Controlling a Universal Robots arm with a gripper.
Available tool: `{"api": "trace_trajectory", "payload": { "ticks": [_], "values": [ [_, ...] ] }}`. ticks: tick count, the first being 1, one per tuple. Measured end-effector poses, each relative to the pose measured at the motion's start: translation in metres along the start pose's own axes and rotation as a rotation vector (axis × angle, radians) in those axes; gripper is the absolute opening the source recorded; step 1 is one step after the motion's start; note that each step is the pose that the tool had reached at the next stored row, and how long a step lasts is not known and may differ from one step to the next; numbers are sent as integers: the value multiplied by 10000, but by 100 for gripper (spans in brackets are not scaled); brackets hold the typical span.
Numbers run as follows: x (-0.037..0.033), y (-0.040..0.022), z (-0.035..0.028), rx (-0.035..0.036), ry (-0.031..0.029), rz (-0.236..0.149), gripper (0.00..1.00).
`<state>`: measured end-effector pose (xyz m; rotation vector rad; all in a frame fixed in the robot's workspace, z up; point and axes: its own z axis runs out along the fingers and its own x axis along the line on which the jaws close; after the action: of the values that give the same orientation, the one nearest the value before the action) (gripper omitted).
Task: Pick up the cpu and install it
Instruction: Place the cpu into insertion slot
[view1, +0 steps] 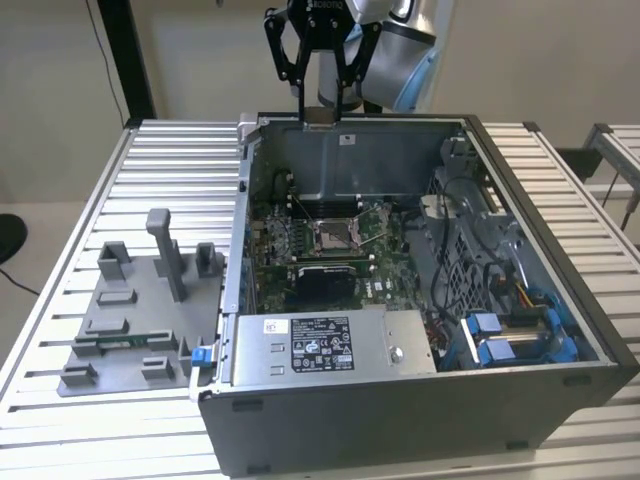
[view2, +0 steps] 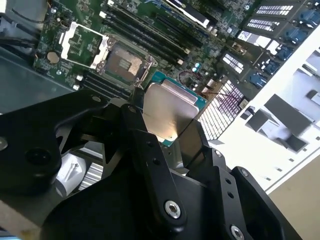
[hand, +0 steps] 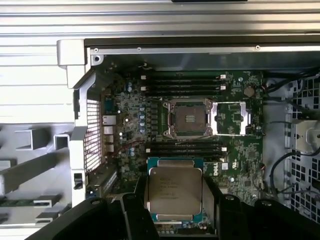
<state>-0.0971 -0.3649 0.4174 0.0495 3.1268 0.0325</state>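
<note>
- The hand (view1: 320, 112) is clenched on the cpu (view1: 320, 119). In the first wrist view its two black fingers (hand: 131, 210) press on opposite edges of the chip and the silver top faces the camera.
- In the exterior view the cpu hangs in the air at 12 o'clock from the computer case (view1: 400, 410), just over its rear wall. It is well apart from the board below and touches nothing except the hand.
- I judge that the picking is done and the carrying toward the socket (hand: 190, 118) is in hand. The socket lies bare, and its metal frame (hand: 230, 118) is folded open beside it.
- To seat the chip would call, I think, for bringing it square over the socket, keeping it level and lowering it softly. Whether its corner marks agree with the socket I cannot tell.
- Edges: the memory slots (hand: 185, 82) run along two sides of the socket, and the open frame takes a third side, so the fingers have little room there.
- In the exterior view the power supply box (view1: 330, 345) stands at 6 o'clock from the socket and the cables (view1: 450, 280) at 3 o'clock. The way down from above looks open.
- The fixture tray (view1: 130, 310) rests on the desk (view1: 170, 170) at 9 o'clock from the case, outside the path.
</note>
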Motion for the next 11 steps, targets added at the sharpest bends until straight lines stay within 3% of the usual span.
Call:
{"api": "trace_trajectory", "payload": {
  "ticks": [6, 11],
  "values": [
    [1, 0, 0, 3, -5, 215, 0],
    [2, 0, -1, 11, -14, 712, 0]
  ]
}}
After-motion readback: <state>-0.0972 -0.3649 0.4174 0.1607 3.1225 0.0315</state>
